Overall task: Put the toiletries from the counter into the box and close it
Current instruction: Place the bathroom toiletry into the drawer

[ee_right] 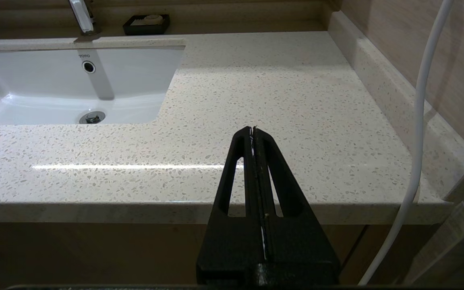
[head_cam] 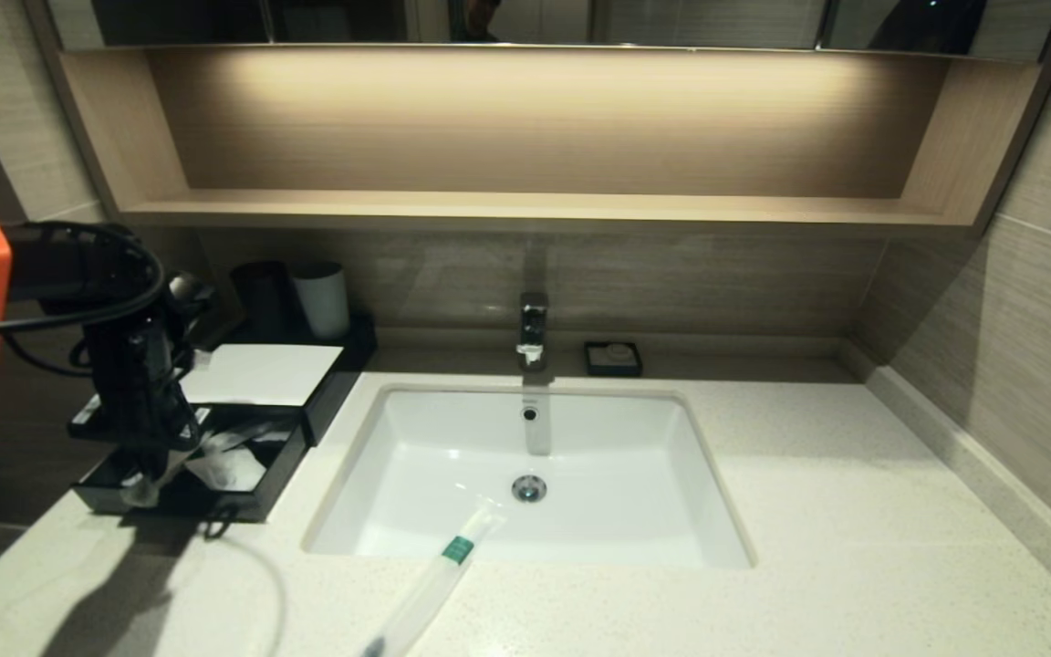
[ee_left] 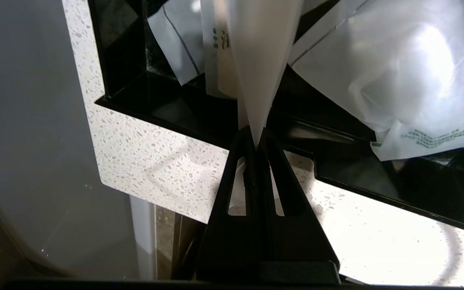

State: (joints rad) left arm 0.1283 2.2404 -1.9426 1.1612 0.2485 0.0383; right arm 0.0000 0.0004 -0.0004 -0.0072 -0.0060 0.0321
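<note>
Sachets are what we track: one sachet (ee_left: 256, 72) is pinched between the closed jaws of our left gripper (head_cam: 144, 488), which hangs over the near edge of the open black box (head_cam: 243, 504) at the counter's (head_cam: 808, 547) left end; other white packets (ee_left: 397, 72) lie inside it; a second sachet (head_cam: 439, 575) lies across the sink's (head_cam: 690, 484) front rim; our right gripper (ee_right: 253, 129), fingers pressed together and empty, hangs off the counter's right front edge.

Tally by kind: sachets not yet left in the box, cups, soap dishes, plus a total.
Loose sachet, on the counter: 1
Held sachet, in the left gripper: 1
Cups, black cup and white cup: 2
Soap dish: 1
Total: 5
</note>
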